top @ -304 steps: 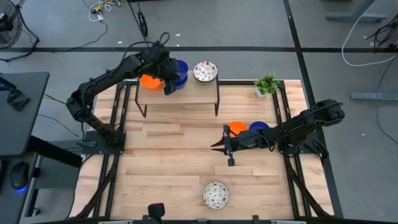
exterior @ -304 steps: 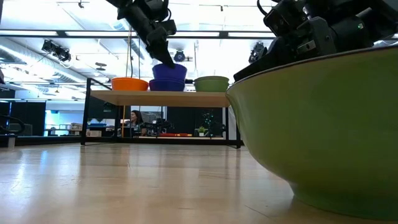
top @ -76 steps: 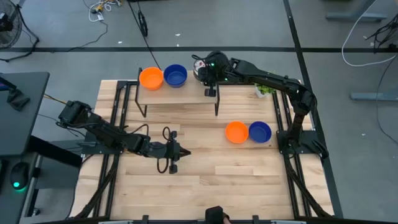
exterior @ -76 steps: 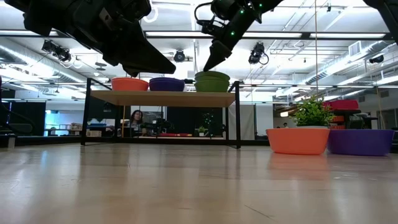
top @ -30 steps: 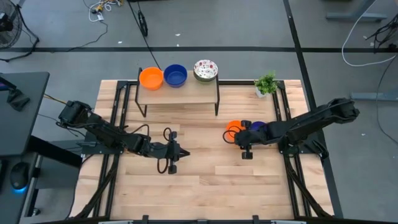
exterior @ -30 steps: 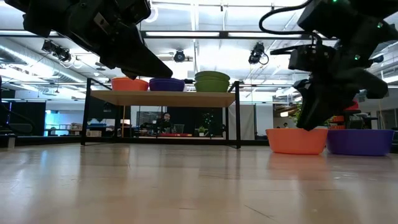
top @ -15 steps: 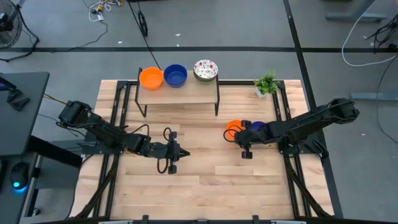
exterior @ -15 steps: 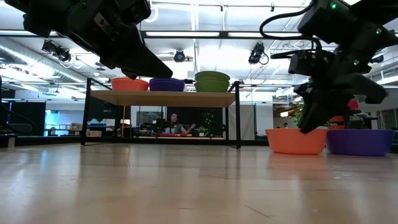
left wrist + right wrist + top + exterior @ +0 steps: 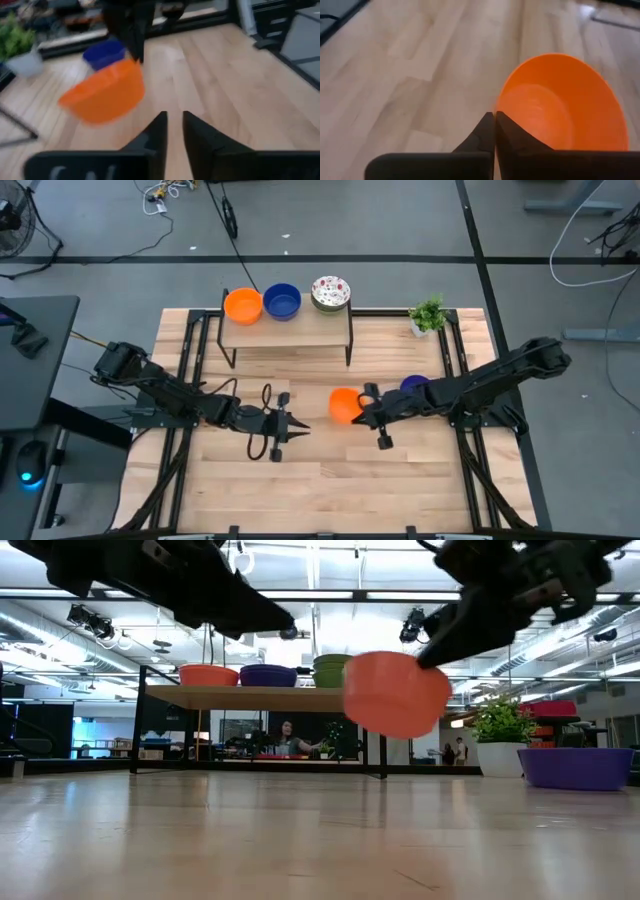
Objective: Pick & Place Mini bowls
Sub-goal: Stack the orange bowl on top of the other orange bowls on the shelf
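Note:
My right gripper [image 9: 360, 409] is shut on an orange mini bowl [image 9: 344, 405], which is up in the air over the middle of the table [image 9: 397, 692]. A dark blue mini bowl [image 9: 415, 385] rests on its base on the table to the right of it. On the shelf [image 9: 290, 330] at the back stand an orange bowl [image 9: 243, 305], a blue bowl [image 9: 282, 301] and a stack of speckled bowls [image 9: 330, 293]. My left gripper [image 9: 292, 427] hangs left of the lifted bowl, its fingers [image 9: 162, 125] a narrow gap apart with nothing between them. My right gripper pinches the orange bowl's rim [image 9: 498, 107] on the side nearest the wrist, one finger inside the bowl and one outside. The fingers come from the table's right side, slanting down. The bowl hangs tilted, clear of the table.
A small potted plant [image 9: 428, 313] stands at the back right corner. The shelf's dark legs [image 9: 349, 350] stand on the far half of the table. The near half of the wooden top [image 9: 320, 490] is bare.
My right gripper has shut on the orange bowl's rim, lifted it off the table and carried it toward the table's left edge, tipping it. The blue bowl beside it has stayed where it was.

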{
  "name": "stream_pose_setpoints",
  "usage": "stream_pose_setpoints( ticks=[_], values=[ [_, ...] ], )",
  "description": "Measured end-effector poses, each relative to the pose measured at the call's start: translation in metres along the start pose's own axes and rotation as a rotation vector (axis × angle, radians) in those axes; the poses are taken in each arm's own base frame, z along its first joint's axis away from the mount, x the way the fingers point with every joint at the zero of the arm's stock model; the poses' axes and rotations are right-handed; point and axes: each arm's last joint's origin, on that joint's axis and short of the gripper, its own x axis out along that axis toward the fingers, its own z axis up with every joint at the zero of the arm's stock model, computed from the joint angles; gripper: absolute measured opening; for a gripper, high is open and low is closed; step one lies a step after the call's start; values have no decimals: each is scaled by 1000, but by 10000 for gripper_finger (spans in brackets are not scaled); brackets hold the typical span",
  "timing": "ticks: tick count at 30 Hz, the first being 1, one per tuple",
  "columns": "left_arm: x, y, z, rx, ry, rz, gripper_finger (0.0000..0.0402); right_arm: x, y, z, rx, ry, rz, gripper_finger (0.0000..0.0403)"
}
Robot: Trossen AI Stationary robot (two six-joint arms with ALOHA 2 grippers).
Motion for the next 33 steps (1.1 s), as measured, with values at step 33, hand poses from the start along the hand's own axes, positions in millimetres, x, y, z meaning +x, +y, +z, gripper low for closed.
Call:
stream_pose_setpoints(
  ticks=[33],
  values=[
    [8,38,-20,111,209,-135,92,77,-7,53,-253,87,93,0]
  ],
)
